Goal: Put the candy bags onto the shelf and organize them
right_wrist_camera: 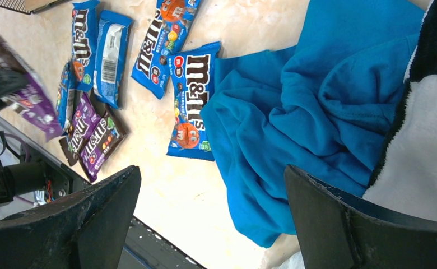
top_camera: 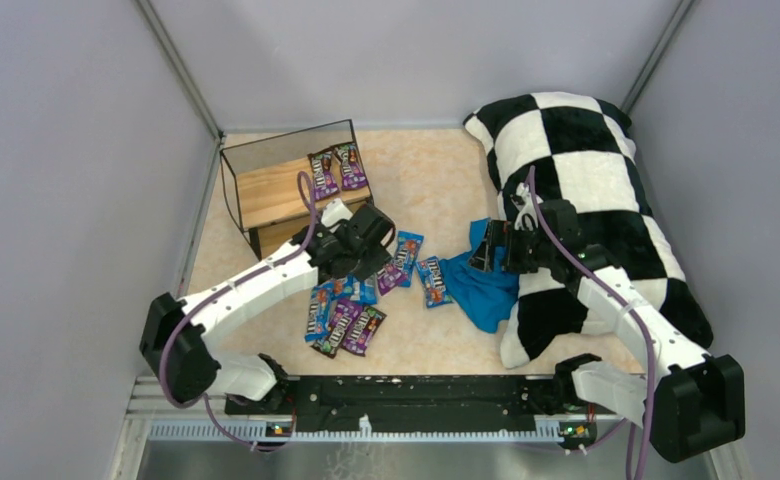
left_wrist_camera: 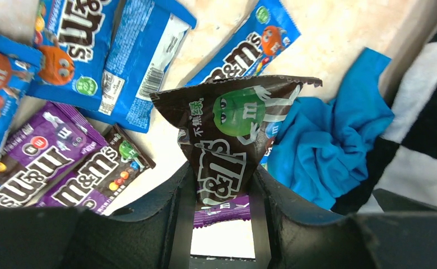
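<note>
My left gripper [top_camera: 366, 245] [left_wrist_camera: 222, 171] is shut on a dark brown candy bag [left_wrist_camera: 233, 129], lifted above the table; its lower end is purple. Several blue and purple candy bags [top_camera: 346, 315] [left_wrist_camera: 132, 61] lie loose on the table below and to its left. One blue bag [top_camera: 434, 282] [right_wrist_camera: 191, 101] touches the blue cloth. Two purple bags [top_camera: 336, 170] lie on the top board of the shelf [top_camera: 276, 190] at the back left. My right gripper [top_camera: 491, 250] [right_wrist_camera: 210, 174] hangs open over the cloth, holding nothing.
A crumpled blue cloth [top_camera: 486, 285] [right_wrist_camera: 317, 112] lies between the bags and the big black-and-white checkered pillow [top_camera: 586, 170] on the right. Grey walls close in the left, back and right. The black base rail [top_camera: 416, 395] runs along the near edge.
</note>
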Robot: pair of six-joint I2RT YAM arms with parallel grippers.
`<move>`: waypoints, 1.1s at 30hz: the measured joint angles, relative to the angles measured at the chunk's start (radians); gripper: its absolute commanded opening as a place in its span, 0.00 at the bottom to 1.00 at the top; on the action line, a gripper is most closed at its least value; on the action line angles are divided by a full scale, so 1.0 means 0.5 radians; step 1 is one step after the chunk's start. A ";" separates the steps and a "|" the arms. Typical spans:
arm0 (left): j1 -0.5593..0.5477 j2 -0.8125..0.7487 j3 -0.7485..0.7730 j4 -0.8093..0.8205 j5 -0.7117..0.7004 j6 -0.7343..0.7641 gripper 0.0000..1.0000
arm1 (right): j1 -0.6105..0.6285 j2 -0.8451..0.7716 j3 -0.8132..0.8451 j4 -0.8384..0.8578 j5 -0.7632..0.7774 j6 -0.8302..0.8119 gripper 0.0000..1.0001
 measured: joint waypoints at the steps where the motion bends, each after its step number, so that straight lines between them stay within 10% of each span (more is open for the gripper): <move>1: 0.000 -0.042 0.000 -0.002 -0.014 0.040 0.44 | 0.000 -0.002 0.000 -0.002 0.001 0.001 0.99; 15: 0.156 -0.368 0.175 -0.240 -0.230 0.724 0.41 | 0.000 -0.031 -0.011 0.011 -0.002 0.032 0.99; 33: 1.210 0.242 0.948 -0.226 0.058 1.904 0.40 | 0.000 -0.008 -0.057 0.011 -0.001 0.029 0.99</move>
